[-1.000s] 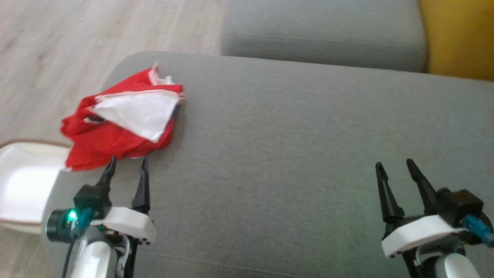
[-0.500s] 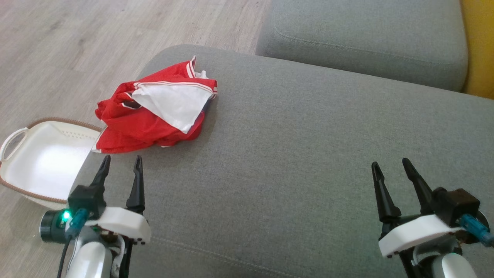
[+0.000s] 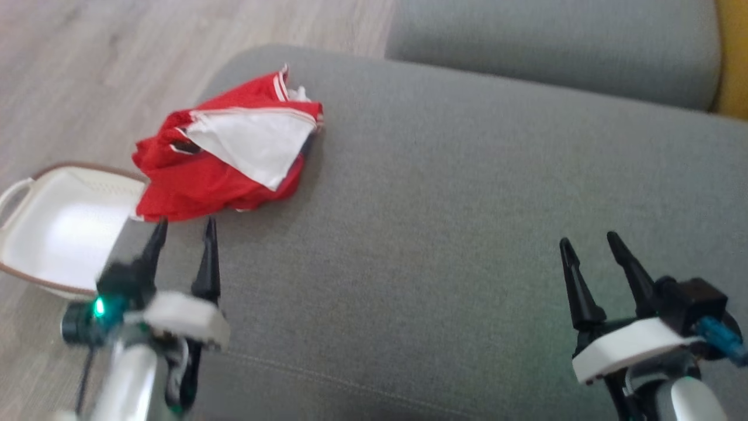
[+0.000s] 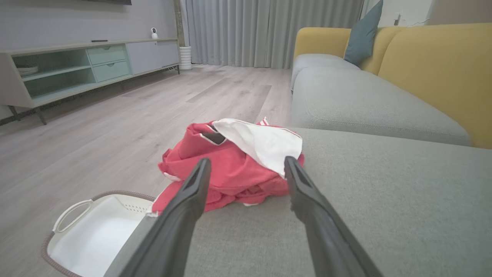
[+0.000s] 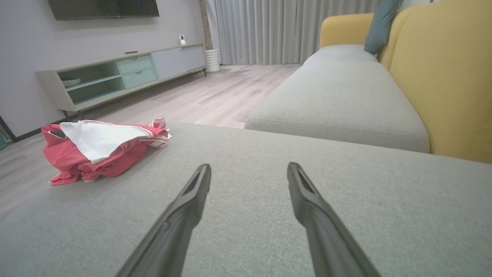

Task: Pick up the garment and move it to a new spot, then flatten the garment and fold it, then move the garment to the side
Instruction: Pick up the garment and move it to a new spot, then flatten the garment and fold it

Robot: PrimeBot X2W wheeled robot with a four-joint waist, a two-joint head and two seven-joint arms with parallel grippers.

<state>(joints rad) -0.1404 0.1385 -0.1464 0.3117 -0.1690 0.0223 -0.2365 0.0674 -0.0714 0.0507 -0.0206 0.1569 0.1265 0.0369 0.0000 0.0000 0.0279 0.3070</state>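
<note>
Head view showed the garment (image 3: 222, 158), a crumpled red piece with a white panel turned up on top. It lay in the upper left of the frame on the near grey cushion (image 3: 444, 204), close to that cushion's left edge. Just below it in the frame stood the left gripper (image 3: 184, 221), its two dark fingers spread apart with nothing between them and their tips pointing at the garment's lower hem. Whether the tips touched the cloth could not be told, and this arm was blurred. At the lower right of the frame the right gripper (image 3: 588, 238) hung over bare cushion, its fingers likewise spread and empty, well apart from the garment. A white basket (image 3: 58, 234) with a brown rim sat on the wooden floor (image 3: 87, 70) at the left edge of the frame, just beside the cushion and the garment's lower left corner. A second grey cushion (image 3: 555, 52) ran along the top of the frame, with a strip of yellow backrest (image 3: 733, 58) in the upper right corner. Left wrist view had the garment at centre frame, between and just beyond the two fingertips, with the basket at lower left. Right wrist view had the garment at middle left, far from its fingers, which framed plain grey fabric.
</note>
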